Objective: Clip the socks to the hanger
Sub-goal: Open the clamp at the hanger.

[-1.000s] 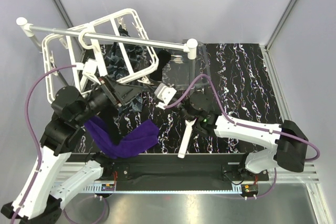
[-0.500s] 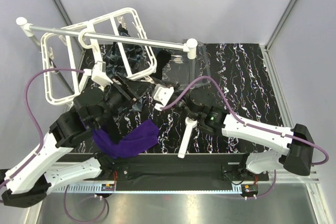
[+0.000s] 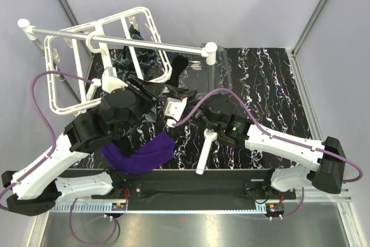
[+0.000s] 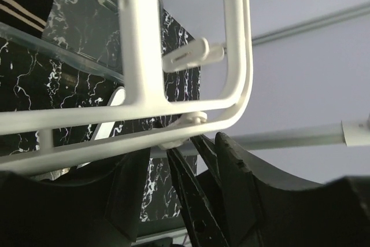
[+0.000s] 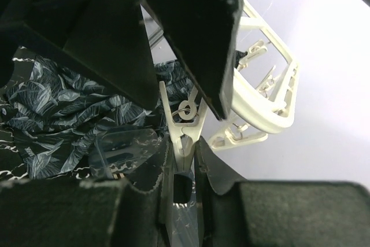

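We see the right pincer (image 5: 184,160) clamped on a white clip (image 5: 186,121), left pincer (image 4: 203,166) just under the hanger (image 4: 139,56) frame at far left, its grip we cannot tell, purple sock (image 3: 141,153) on the near-left counter (image 3: 266,85)

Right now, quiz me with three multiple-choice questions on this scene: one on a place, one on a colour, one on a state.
1. Where does the purple sock lie?
A) at the near edge of the table
B) over the silver rod
C) inside the clear bin

2. What colour is the hanger?
A) silver
B) white
C) black

3. The white clip is:
A) loose on the table
B) between the fingers of the right gripper
C) pinned to the purple sock

Answers: A, it lies along the front edge; B, its bars show white; B, dark fingers flank it.
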Tool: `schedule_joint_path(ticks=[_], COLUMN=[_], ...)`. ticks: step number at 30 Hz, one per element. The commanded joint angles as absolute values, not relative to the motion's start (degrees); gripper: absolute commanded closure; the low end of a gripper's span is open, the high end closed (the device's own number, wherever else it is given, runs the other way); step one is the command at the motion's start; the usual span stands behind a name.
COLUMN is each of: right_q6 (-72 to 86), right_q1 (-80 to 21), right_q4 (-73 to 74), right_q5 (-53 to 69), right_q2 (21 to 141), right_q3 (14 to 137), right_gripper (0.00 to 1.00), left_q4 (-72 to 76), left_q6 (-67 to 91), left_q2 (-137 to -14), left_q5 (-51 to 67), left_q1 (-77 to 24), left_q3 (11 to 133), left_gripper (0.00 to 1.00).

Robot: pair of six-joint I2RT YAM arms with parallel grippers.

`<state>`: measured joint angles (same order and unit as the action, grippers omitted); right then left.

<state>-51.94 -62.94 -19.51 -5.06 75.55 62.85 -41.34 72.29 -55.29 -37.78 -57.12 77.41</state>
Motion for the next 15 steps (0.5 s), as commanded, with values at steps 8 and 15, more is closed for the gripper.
schedule_joint_path(ticks=[8,15], right_q6=[-54.6,-55.0], right_q1=[-63.1,-63.1], right_q4=[-21.4,-22.4], right_q5=[-2.5,-2.1], right_q2=[75.5,75.1], right_q3=[67.2,66.1], right_gripper=[1.00,1.00], left_q4=[-46.0,-46.0], left_q6=[79.7,80.2], left_q2=[-57.4,-59.4], left_q5=[-46.8,-46.9], left_q1=[-57.3,-57.3], left_q3=[82.4,83.1], left_gripper=[0.50,0.51])
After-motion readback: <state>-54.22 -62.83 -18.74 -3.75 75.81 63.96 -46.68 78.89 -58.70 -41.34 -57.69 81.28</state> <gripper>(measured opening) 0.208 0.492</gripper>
